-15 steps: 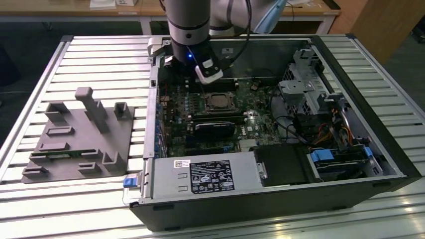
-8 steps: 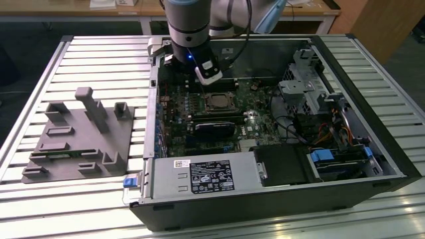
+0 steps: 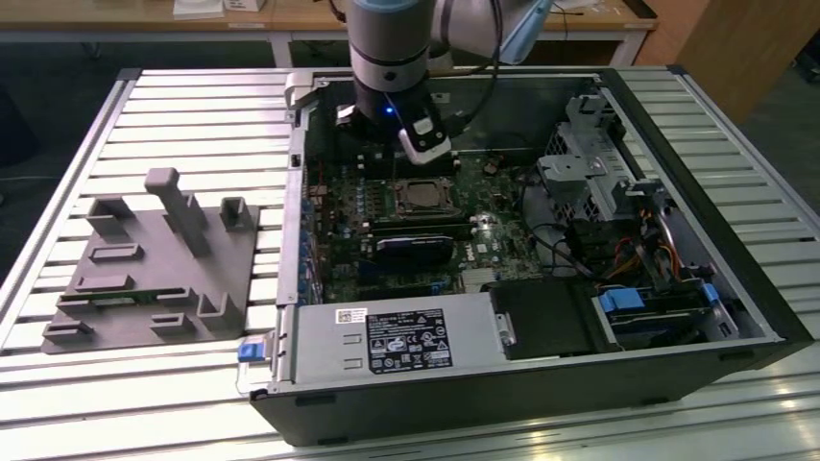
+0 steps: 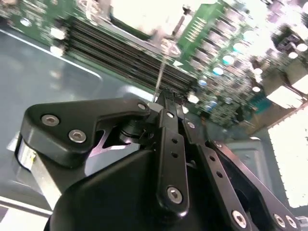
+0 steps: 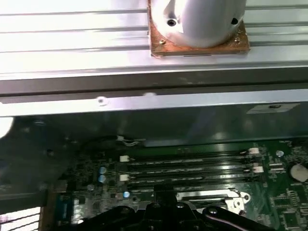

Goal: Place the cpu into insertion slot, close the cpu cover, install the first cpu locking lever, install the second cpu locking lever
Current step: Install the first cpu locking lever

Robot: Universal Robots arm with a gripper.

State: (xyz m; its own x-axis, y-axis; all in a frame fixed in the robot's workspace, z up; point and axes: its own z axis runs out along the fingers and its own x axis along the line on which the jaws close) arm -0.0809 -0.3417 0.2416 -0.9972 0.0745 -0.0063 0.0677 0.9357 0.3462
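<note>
Exterior view: arm (image 3: 384, 58) reaches into the open case (image 3: 692, 288) on the desk (image 3: 192, 125), wrist right over the far edge of the slot (image 3: 445, 189). Cpu (image 3: 418, 199) sits in the slot, mid-board. Cover (image 3: 396, 198) looks folded flat round it, but can't swear to that from here. So the work lies just near-side of the end effector (image 4: 162, 97), a touch toward the exterior view's right.

Second wrist view gives what that one can't: fingers (image 4: 168, 134) clenched tip to tip, w/ a thin silver lever (image 4: 161, 72) lined up just beyond them. Looks pinched, but I'd judge it's no grip on the rod. Rod's long axis runs on from the tips, away from the wrist, across the mem slots (image 4: 115, 50) toward the bright socket area. Which of the two levers it is, no telling.

First wrist view adds the far side: mem slots, then the case wall (image 5: 144, 101), then desk slats beyond. Also a silver edge of socket hardware (image 5: 226, 198) just beside the tips.

One arm, so no question abt who's nearer. Judgement: lever stage, cpu & cover apparently done.
</note>
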